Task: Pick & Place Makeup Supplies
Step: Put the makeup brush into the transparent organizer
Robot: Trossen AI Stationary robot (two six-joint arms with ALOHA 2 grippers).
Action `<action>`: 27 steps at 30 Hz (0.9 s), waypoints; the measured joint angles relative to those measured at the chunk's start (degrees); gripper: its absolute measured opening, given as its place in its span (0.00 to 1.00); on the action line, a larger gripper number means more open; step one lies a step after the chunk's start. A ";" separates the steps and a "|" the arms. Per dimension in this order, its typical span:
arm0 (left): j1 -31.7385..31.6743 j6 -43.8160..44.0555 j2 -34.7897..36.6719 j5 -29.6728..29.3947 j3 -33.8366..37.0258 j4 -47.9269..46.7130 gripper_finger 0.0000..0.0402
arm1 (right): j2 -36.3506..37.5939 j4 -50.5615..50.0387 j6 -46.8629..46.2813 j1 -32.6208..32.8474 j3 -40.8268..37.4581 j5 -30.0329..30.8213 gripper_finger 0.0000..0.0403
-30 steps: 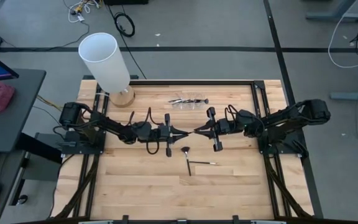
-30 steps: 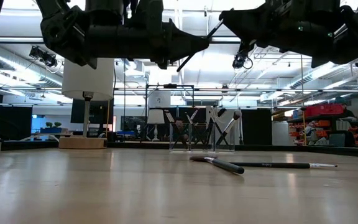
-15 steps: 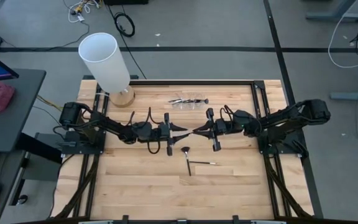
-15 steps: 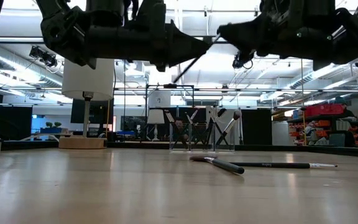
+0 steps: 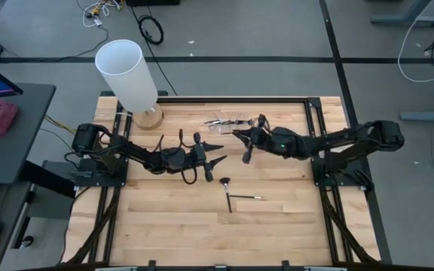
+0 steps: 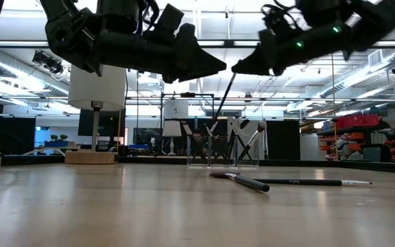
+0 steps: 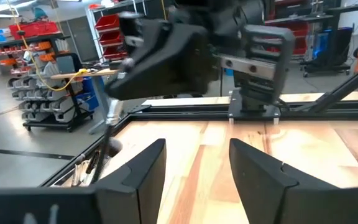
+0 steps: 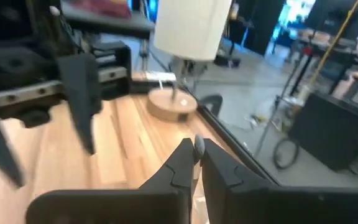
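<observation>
The right gripper (image 5: 236, 134) pinches a thin makeup brush (image 6: 223, 96), which hangs slanting down from its fingertips just in front of the clear organizer (image 6: 223, 149) holding more brushes near the table's (image 5: 277, 226) far edge. The left gripper (image 5: 221, 158) hovers mid-table, fingers (image 7: 143, 174) spread and empty. Two brushes (image 5: 236, 196) lie crossed on the wood just in front of it

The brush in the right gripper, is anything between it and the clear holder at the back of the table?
Nothing visible. The right gripper holds the brush hanging tip down above bare wood, close to the clear holder. The left gripper sits open, nearer the front and off that line.
</observation>
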State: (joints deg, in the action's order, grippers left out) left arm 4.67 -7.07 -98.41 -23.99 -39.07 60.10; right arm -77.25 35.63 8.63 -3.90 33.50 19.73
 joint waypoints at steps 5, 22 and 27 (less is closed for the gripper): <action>0.00 0.07 0.00 0.00 0.00 -0.02 0.45 | -1.54 -12.59 2.38 -2.87 11.11 0.85 0.04; 0.00 0.09 0.00 0.02 0.00 0.04 0.45 | -16.51 -16.97 0.54 -13.10 21.11 -5.42 0.04; 0.00 0.09 0.00 0.04 0.00 0.02 0.45 | -18.44 -16.98 -1.62 -13.44 21.16 -5.40 0.05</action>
State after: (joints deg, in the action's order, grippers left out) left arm 4.67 -6.98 -98.41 -23.94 -39.07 60.12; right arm -95.69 18.65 7.01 -17.34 54.65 14.33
